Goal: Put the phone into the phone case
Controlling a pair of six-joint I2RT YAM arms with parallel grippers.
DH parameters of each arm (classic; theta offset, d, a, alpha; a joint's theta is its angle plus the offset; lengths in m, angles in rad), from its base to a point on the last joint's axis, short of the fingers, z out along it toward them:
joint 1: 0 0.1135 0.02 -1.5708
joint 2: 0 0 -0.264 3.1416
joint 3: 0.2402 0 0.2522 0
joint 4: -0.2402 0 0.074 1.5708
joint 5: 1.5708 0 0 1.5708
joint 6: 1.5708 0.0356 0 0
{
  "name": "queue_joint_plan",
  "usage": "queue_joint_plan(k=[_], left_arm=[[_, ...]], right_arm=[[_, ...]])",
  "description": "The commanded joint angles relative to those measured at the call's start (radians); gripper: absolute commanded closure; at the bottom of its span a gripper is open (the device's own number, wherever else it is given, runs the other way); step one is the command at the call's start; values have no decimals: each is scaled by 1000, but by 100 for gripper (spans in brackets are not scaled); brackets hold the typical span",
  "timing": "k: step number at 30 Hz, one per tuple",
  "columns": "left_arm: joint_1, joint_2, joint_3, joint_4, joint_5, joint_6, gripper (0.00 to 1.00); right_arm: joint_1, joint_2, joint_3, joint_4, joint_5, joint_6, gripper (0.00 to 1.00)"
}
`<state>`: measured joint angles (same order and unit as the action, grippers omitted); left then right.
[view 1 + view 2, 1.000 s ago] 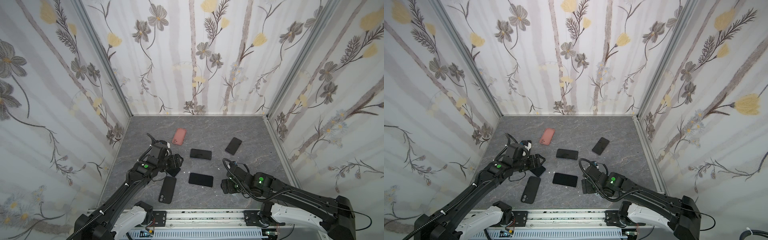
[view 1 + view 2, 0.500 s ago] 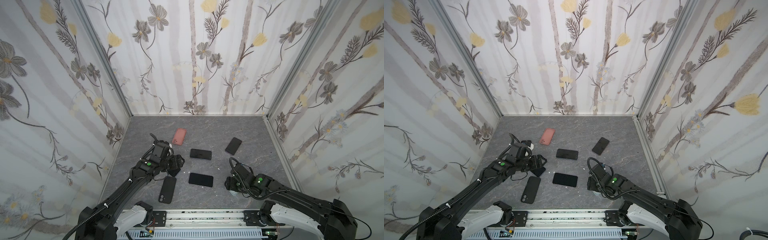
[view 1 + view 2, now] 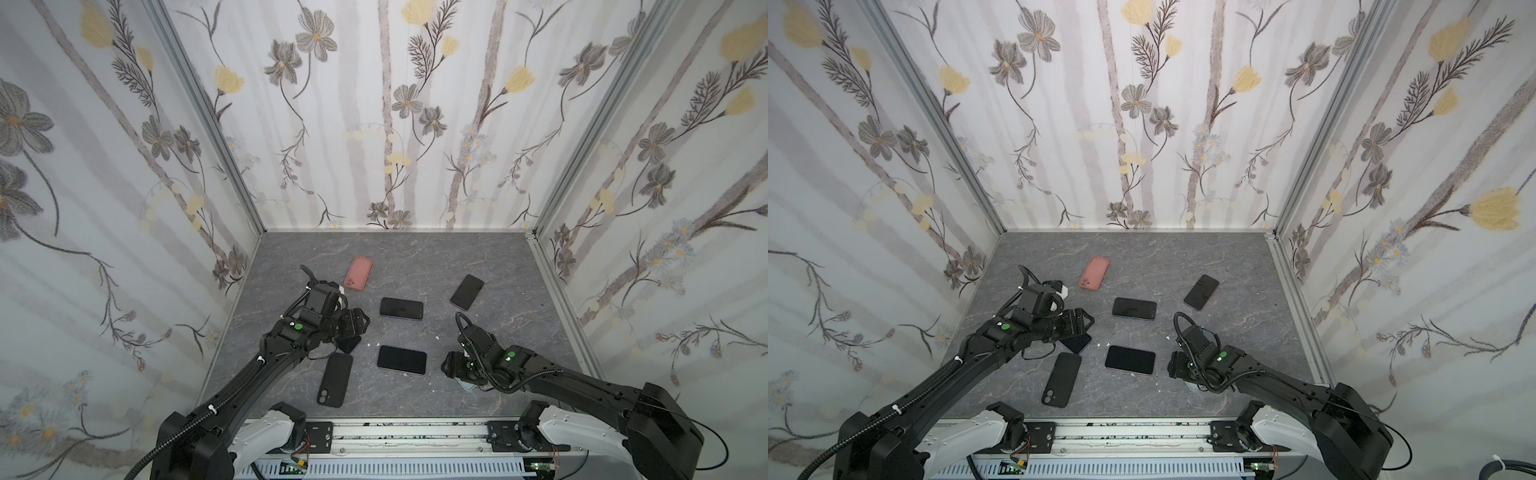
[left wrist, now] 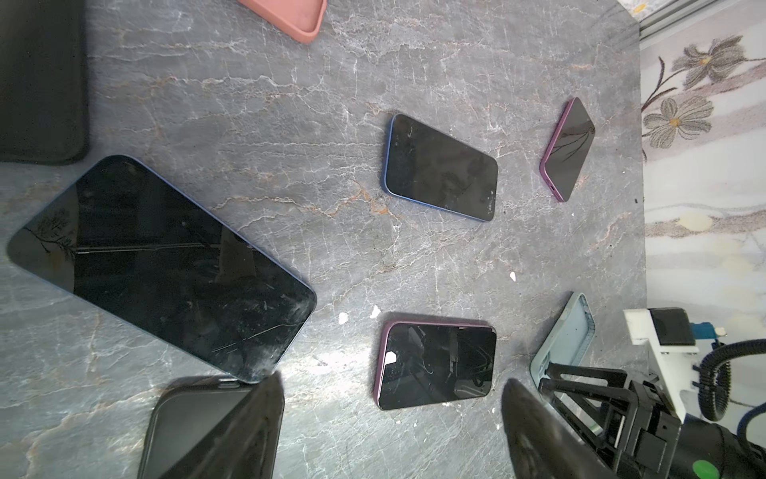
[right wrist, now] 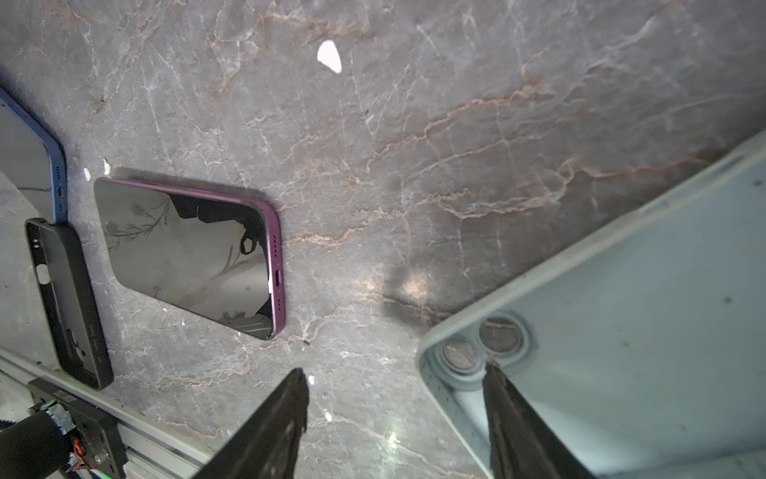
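The pale blue phone case (image 5: 621, 311) lay flat, front right, the right gripper (image 5: 396, 369) open astride its camera-end rim. The left gripper (image 4: 392, 379) hung open over a blue phone (image 4: 157, 265). Closing on that rim seemed next.

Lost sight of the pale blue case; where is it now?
In both top views the pale blue case lies front right, under the right gripper, beside the purple-edged phone.

blue case (image 4: 570, 331): partly behind right arm (image 4: 704, 448) | pink case (image 4: 290, 14): cropped (frame edge)

Grey marbled tabletop (image 3: 415, 257), 4 dark-screened phones (image 4: 157, 265) (image 4: 441, 166) (image 4: 568, 149) (image 4: 435, 365), pink case (image 3: 358, 272), black case (image 3: 334, 379), pale blue case (image 4: 568, 340)
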<state>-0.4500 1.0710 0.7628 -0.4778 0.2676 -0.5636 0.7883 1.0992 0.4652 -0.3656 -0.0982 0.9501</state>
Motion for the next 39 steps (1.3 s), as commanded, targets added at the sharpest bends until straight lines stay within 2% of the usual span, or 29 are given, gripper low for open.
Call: queue_joint_plan(k=[1,14,23,34,39], left_arm=[[1,9,14,-1,-10,12,17],[2,29,47,-35,-26,48,17],[1,4,50,-46,-58,55,17],[2,-20,53,-65,-86,52,17],[1,-37,59,-86,-104,46,17]], right_arm=[[-7,16,-8,78,-36,25,35],[-73,116,2,238,-92,29,35],[-118,295,112,341,-139,-24,34],[-123,523,280,352,-173,-101,33],[-122,520,344,301,-173,-141,34]])
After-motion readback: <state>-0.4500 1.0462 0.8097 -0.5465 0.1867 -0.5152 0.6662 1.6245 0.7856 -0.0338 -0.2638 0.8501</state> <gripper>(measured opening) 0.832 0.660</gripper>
